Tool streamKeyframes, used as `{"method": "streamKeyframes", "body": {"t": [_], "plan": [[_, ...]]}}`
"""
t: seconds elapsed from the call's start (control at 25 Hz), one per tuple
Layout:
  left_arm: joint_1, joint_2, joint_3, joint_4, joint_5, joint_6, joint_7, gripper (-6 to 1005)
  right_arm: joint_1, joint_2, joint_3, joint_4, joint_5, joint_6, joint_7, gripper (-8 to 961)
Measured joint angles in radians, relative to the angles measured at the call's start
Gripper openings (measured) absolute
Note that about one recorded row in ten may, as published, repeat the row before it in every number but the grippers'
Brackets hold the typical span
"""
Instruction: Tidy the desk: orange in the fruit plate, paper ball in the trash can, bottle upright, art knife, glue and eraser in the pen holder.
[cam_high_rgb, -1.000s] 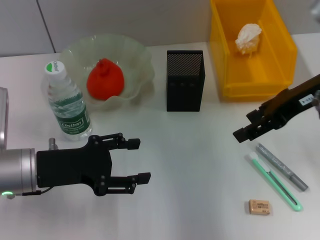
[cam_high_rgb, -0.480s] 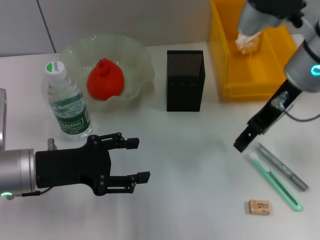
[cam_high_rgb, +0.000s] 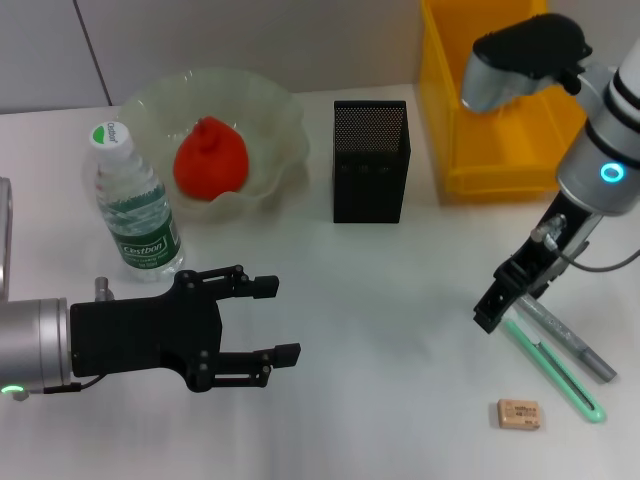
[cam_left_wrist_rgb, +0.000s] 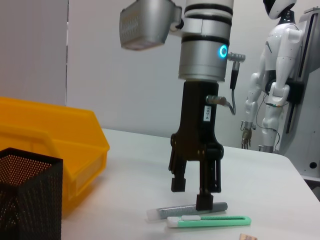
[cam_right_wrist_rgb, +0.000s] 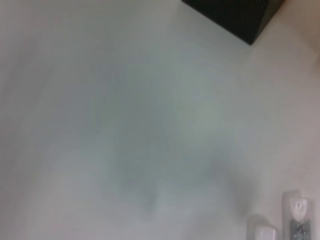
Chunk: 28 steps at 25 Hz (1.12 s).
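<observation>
Art knife (cam_high_rgb: 552, 366), the mint-green one, lies flat near the right edge of the worktop (cam_high_rgb: 400, 400), just beside a grey stick, probably the glue (cam_high_rgb: 565, 334), with the eraser (cam_high_rgb: 519, 414) a little nearer the front edge. Right end effector (cam_high_rgb: 497, 303) now points straight down at the rear tips of knife and glue; a second ago it sat higher and more level over the same area, so the arm has swung to vertical and dropped. Judgement: approach for a pick of knife or glue, not yet closed on anything. In the left wrist view its jaws stand wide apart, both fingertips still above the grey stick.

Done already, from how things lie: orange (cam_high_rgb: 210, 159) in the fruit plate (cam_high_rgb: 275, 108), bottle (cam_high_rgb: 133, 208) upright near the left rear corner. Pen holder (cam_high_rgb: 370, 161) stands mid-rear; whether anything is inside cannot be told.

Left end effector (cam_high_rgb: 268, 320) hovers near the front left, jaws wide, holding nothing, unchanged over the last second.

Hidden or unclear: the right arm's housing now covers the inside of the trash can (cam_high_rgb: 480, 165), so the paper ball, visible there a second ago, is out of sight. Right wrist view is blurred: only pale worktop, a dark corner of the pen holder (cam_right_wrist_rgb: 235, 15) and two tips at the frame edge.
</observation>
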Motion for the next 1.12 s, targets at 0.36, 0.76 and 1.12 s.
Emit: {"method": "streamKeyframes", "body": {"t": [0.36, 0.76, 1.12], "plan": [[0.001, 0.002, 0.0, 0.0, 0.0, -0.004, 0.0, 798, -0.027, 0.0, -0.011, 0.034, -0.001, 0.05, -0.006, 797], [0.002, 0.002, 0.0, 0.0, 0.0, -0.006, 0.0, 798, -0.052, 0.001, -0.056, 0.038, 0.005, 0.094, -0.013, 793], [0.002, 0.002, 0.0, 0.0, -0.001, -0.007, 0.0, 798, -0.055, 0.002, -0.058, 0.05, 0.021, 0.107, -0.029, 788]]}}
